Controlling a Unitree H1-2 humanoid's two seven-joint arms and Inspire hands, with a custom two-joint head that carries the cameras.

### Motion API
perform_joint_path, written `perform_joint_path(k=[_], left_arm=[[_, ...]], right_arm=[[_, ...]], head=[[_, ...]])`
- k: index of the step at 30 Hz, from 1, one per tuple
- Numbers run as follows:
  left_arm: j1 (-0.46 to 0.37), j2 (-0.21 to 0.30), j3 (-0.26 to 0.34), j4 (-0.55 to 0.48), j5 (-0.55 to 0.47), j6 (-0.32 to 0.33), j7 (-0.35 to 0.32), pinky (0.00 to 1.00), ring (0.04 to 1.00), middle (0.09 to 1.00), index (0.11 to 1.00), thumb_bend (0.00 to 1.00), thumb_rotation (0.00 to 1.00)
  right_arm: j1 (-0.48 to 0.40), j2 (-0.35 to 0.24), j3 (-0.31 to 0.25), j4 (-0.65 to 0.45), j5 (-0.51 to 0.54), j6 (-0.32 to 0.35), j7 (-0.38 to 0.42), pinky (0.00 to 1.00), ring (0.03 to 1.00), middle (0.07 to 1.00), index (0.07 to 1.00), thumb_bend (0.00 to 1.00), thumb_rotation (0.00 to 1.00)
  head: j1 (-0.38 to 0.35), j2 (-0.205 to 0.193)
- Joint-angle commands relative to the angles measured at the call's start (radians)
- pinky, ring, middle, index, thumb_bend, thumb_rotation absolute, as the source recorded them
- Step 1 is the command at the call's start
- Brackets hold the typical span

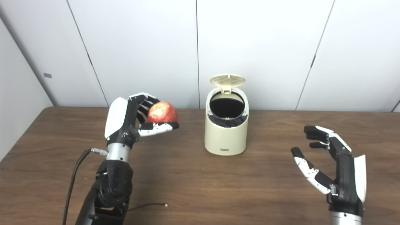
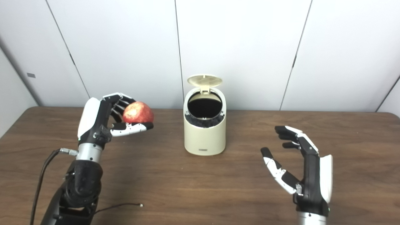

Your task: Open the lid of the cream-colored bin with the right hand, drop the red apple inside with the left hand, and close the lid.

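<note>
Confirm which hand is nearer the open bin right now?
Left. The left hand, holding the red apple, sits just left of the bin; the right hand, open, hangs farther off to its right, nearer the camera.

Bright, even overhead light; soft faint shadows on the brown wooden table (image 1: pixel 200 187); slight overall softness, no glare.

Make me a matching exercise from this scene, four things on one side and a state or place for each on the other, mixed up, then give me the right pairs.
Things:
1. lid
2. red apple
3. right hand
4. bin

States or places:
A. open, holding nothing, above the table
B. standing on the table, its mouth uncovered
C. flipped up at the back
D. held in the left hand, left of the bin

Pairs: 1-C, 2-D, 3-A, 4-B
</note>
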Motion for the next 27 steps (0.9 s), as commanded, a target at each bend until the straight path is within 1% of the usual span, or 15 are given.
perform_joint_path(k=[1,2,5,9,12,13,17,20,23,25,27], left_arm=[[-0.049,-0.01,-0.009,-0.077,-0.003,-0.023,-0.02,0.32,0.43,0.492,0.481,0.5,0.0],[-0.053,-0.02,-0.013,-0.098,-0.003,-0.02,-0.031,0.32,0.427,0.494,0.48,0.5,0.0],[-0.063,-0.057,-0.018,-0.144,-0.005,-0.007,-0.055,0.34,0.45,0.497,0.466,0.5,0.0],[-0.074,-0.085,-0.021,-0.156,0.008,-0.01,-0.076,0.39,0.486,0.499,0.449,0.5,0.0],[-0.081,-0.105,-0.023,-0.15,0.009,-0.008,-0.084,0.39,0.482,0.5,0.451,0.5,0.0],[-0.082,-0.113,-0.025,-0.144,0.008,-0.009,-0.084,0.39,0.477,0.5,0.454,0.5,0.0],[-0.084,-0.135,-0.026,-0.095,0.005,-0.044,-0.067,0.37,0.453,0.5,0.464,0.5,0.0],[-0.093,-0.151,-0.034,-0.051,0.015,-0.059,-0.054,0.35,0.443,0.495,0.473,0.5,0.0],[-0.107,-0.159,-0.04,-0.003,0.023,-0.073,-0.039,0.35,0.438,0.49,0.48,0.5,0.0],[-0.122,-0.169,-0.043,0.035,0.036,-0.072,-0.024,0.35,0.431,0.488,0.482,0.5,0.0],[-0.135,-0.178,-0.043,0.067,0.044,-0.071,-0.01,0.29,0.392,0.496,0.497,0.5,0.0]], right_arm=[[-0.032,0.005,0.005,-0.017,-0.005,-0.036,-0.015,0.57,0.66,0.677,0.66,0.24,0.17],[-0.034,0.007,0.006,-0.016,-0.006,-0.035,-0.016,0.57,0.659,0.677,0.66,0.24,0.15],[-0.037,0.009,0.007,-0.011,0.004,-0.041,-0.02,0.56,0.653,0.675,0.659,0.25,0.15],[-0.038,0.014,0.011,-0.003,0.011,-0.043,-0.024,0.57,0.659,0.677,0.662,0.25,0.15],[-0.042,0.018,0.016,0.014,0.012,-0.053,-0.033,0.58,0.665,0.68,0.664,0.26,0.16],[-0.043,0.019,0.018,0.018,0.008,-0.055,-0.036,0.58,0.665,0.68,0.663,0.26,0.16],[-0.047,0.012,0.027,0.038,-0.027,-0.072,-0.052,0.57,0.661,0.672,0.658,0.25,0.11],[-0.044,0.009,0.03,0.041,-0.047,-0.073,-0.055,0.57,0.659,0.672,0.663,0.24,0.13],[-0.04,0.014,0.033,0.037,-0.046,-0.075,-0.057,0.58,0.663,0.675,0.669,0.24,0.11],[-0.041,0.014,0.031,0.041,-0.038,-0.086,-0.064,0.58,0.663,0.675,0.667,0.24,0.13],[-0.043,0.014,0.03,0.044,-0.037,-0.092,-0.068,0.57,0.659,0.674,0.663,0.25,0.17]], head=[[-0.002,-0.001],[-0.003,-0.002],[-0.007,-0.006],[-0.014,-0.014],[-0.035,-0.043],[-0.037,-0.045],[-0.045,-0.048],[-0.051,-0.047],[-0.054,-0.045],[-0.054,-0.043],[-0.054,-0.042]])
